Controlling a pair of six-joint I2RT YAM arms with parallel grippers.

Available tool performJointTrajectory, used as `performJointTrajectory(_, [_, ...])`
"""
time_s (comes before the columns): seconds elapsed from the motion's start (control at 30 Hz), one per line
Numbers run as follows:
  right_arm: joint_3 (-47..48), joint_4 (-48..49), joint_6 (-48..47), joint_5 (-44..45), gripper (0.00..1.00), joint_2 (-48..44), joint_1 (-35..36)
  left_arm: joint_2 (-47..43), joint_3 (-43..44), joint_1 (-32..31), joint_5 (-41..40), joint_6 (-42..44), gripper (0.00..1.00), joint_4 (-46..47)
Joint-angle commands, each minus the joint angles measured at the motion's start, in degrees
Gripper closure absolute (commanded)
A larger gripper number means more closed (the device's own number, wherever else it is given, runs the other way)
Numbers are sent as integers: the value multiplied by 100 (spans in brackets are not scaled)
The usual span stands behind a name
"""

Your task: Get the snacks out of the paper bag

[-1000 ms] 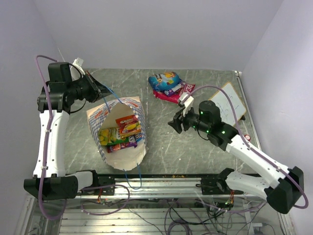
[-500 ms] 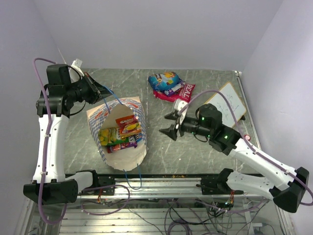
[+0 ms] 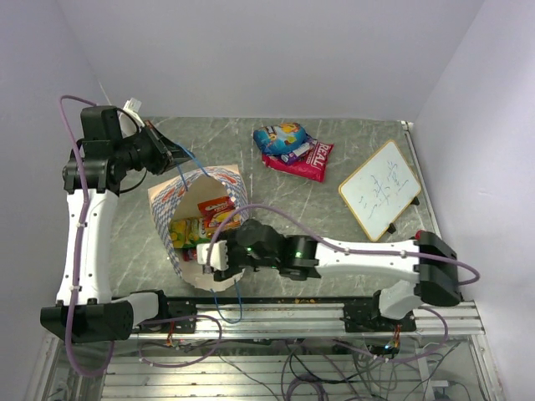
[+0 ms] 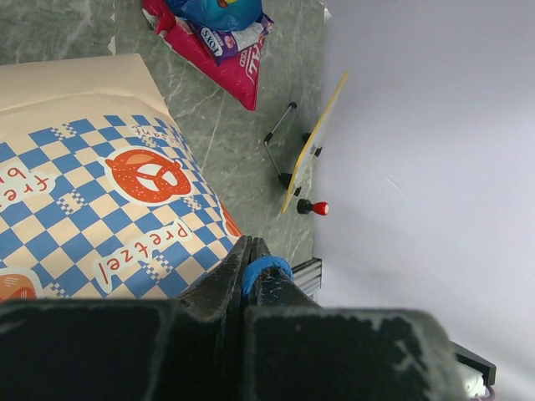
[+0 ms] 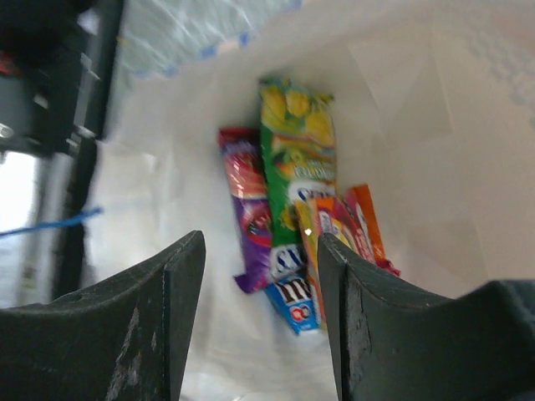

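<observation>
Right claw (image 5: 259,246) hovers open over colourful snack packets (image 5: 292,167), likely light and slick, so pinch mid-body; left claw (image 4: 249,251) clamps the blue cord (image 4: 266,267) of the cream paper bag (image 4: 84,83).

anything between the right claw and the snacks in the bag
Nothing visible. The open right claw is at the mouth of the paper bag, the snacks in plain sight beyond it; the left claw grips the blue cord handle, off to the side.

Just beyond the left claw (image 4: 248,251), which pinches a blue cord (image 4: 266,267), the checkered band (image 4: 84,213) of the paper bag (image 4: 92,88) reads "pretzel" beside a pretzel sign, the crimson packet (image 3: 311,159) far beyond reads "REAL", and the scribbles on the whiteboard (image 3: 380,188) are illegible.
</observation>
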Motion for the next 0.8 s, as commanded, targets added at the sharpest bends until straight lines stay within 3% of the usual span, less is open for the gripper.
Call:
performJointTrajectory(0.0, [440,-73,-1127,1047,44,565,-31,-84,81,54,35,-39,93,-1])
performJointTrajectory(0.3, [1011,-437,-2019,1555,50,1752,-333,99,406,58,12,100,93,-247])
performJointTrajectory(0.77, [1535,-186,-1823,1676,52,2734,-795,246,556,55,193,378,93,-482])
